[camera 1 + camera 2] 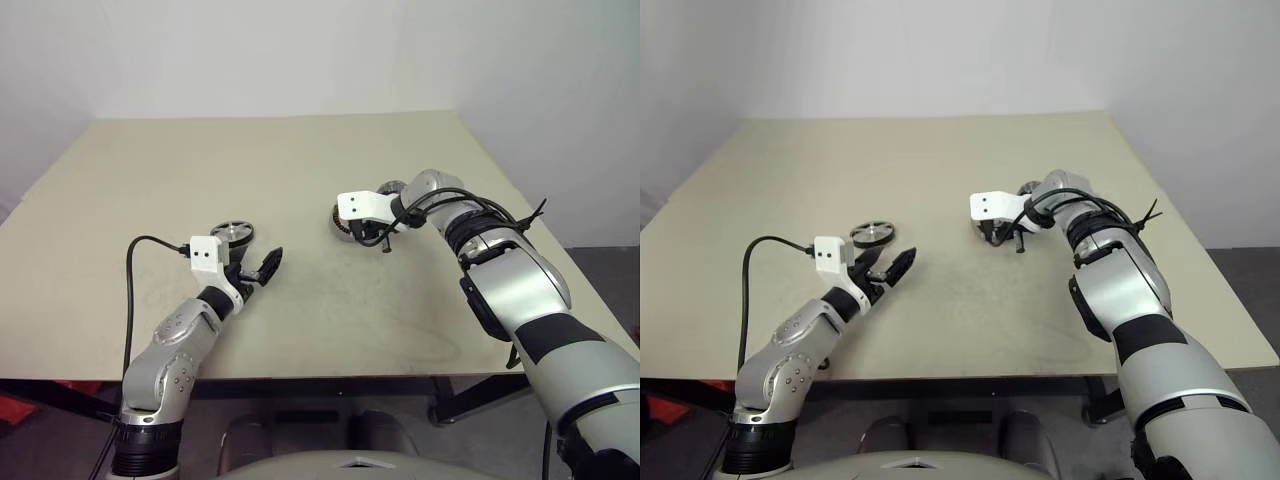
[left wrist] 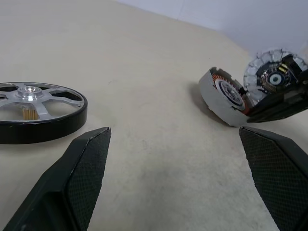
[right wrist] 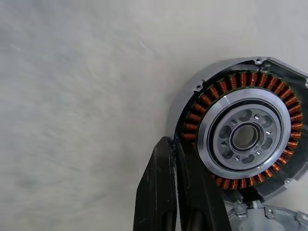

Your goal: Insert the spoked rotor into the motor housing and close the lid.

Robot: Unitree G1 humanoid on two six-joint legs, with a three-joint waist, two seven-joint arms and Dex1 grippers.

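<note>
Right hand [image 1: 352, 232] has its fingers pressed together at the wall of the motor housing [image 3: 243, 137], which tilts up off the table [image 1: 300, 170] with the lid [image 2: 274, 72] behind it. Left hand [image 1: 262, 266], fingers apart, hovers with the spoked rotor [image 1: 232, 233] lying flat at its 11 o'clock. Judged: the housing is being positioned; next, settle it flat, then fetch the rotor.

Bare lab-like room: plain beige table [image 1: 300, 170], blank white walls [image 1: 300, 50].
</note>
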